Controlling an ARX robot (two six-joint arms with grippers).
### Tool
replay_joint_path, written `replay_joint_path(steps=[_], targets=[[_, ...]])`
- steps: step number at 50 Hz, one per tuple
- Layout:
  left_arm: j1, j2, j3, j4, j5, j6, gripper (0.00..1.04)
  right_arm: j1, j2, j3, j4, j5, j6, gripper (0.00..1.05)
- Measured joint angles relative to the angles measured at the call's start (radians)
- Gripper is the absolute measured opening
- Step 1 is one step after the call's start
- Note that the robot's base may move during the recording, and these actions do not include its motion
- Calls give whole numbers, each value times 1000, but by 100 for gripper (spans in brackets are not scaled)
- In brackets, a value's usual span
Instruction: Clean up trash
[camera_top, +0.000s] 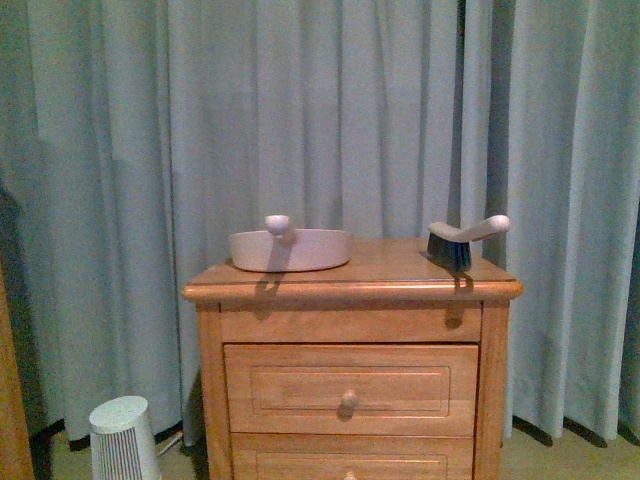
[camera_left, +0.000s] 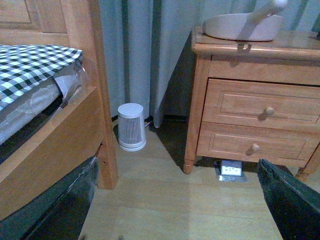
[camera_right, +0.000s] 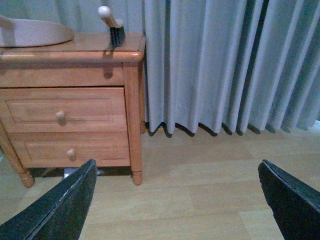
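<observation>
The task seems to be at its very start: the dustpan (camera_top: 290, 250) and the brush (camera_top: 455, 243) lie untouched on the nightstand (camera_top: 390, 268), the pan at the left, the brush at the right. The trash shows in no view, so I cannot tell where it is; finding and removing it is all left to do. The left gripper (camera_left: 177, 167) and the right gripper (camera_right: 177, 165) are spread wide and hold nothing. No brand, label or writing can be read.

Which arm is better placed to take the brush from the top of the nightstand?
Probably the right. The brush stands at the right end of the nightstand, on that arm's side, and the open right gripper faces it. The left wrist view shows mainly the bed's side and the nightstand's drawers.
</observation>
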Motion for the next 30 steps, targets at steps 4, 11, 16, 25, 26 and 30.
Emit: replay_joint_path(steps=[4,11,16,25,26,30], targets=[[0,0,0,0,0,0,97,0,0,0,0,0,0,97],[0,0,0,0,0,0,97,0,0,0,0,0,0,97],[0,0,0,0,0,0,97,0,0,0,0,0,0,97],[0,0,0,0,0,0,97,0,0,0,0,0,0,97],[0,0,0,0,0,0,97,0,0,0,0,0,0,97],[0,0,0,0,0,0,97,0,0,0,0,0,0,97]])
